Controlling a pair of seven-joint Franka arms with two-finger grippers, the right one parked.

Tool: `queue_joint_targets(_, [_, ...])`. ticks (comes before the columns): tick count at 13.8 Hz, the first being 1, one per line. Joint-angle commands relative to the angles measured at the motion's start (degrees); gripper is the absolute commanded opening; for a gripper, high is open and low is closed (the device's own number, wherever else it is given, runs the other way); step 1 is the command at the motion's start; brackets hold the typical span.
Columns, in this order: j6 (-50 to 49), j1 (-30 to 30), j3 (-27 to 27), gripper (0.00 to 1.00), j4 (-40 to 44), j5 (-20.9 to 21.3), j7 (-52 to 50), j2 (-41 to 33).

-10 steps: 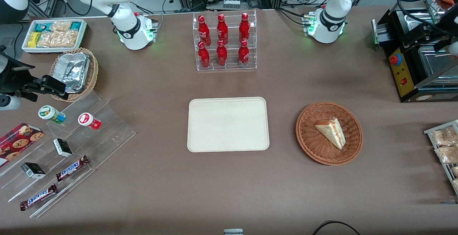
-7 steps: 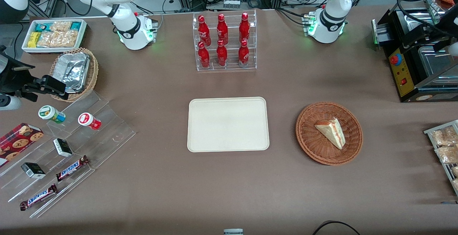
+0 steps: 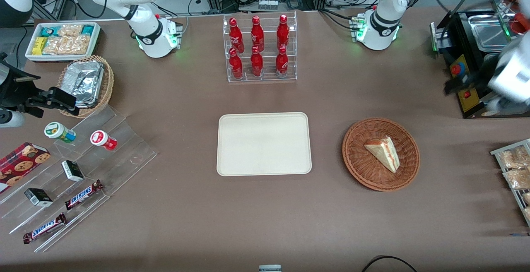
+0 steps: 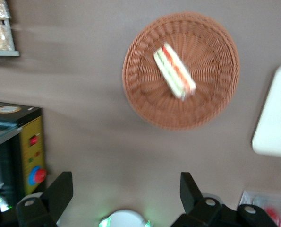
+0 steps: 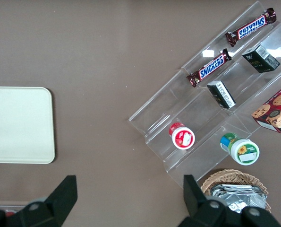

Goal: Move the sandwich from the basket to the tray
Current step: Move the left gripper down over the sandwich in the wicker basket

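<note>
Item 1, black two-finger gripper of your left arm: fingers spread wide apart, nothing between them, hanging high over bare brown table toward the working arm's end. In the front view you see only its blurred dark shape in front of the black sealing machine, well apart from the basket.

Item 2, small triangular wedge sandwich of pale bread with a red and pale filling stripe: it lies flat in the shallow round reddish-brown woven wicker basket, a little off centre, one long cut edge turned toward the working arm's end.

Handling note: you should expect it to be light, soft and easily crushed, with layers that may slide apart. Your best hold is probably across the thick middle of the wedge, one finger on each bread face, closing gently; avoid the thin tip, which would likely bend or tear.

Item 3, flat rectangular cream-coloured tray with rounded corners and low rim: it sits on the table beside the basket, toward the parked arm's end, with nothing on it.

Status: sandwich not yet grasped.
</note>
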Motion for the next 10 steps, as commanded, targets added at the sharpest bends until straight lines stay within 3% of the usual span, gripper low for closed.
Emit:
queue_joint_targets(1, [9.65,-2.4,0.04,1.0,-6.8,1.27,-10.34,1.38])
queue_joint_targets(5, [25.74,-6.79,0.12,1.0,-13.85,1.36,-28.44,6.74])
queue_joint_targets(10, [38.31,-8.74,0.21,1.0,-22.18,2.32,-35.24,9.13])
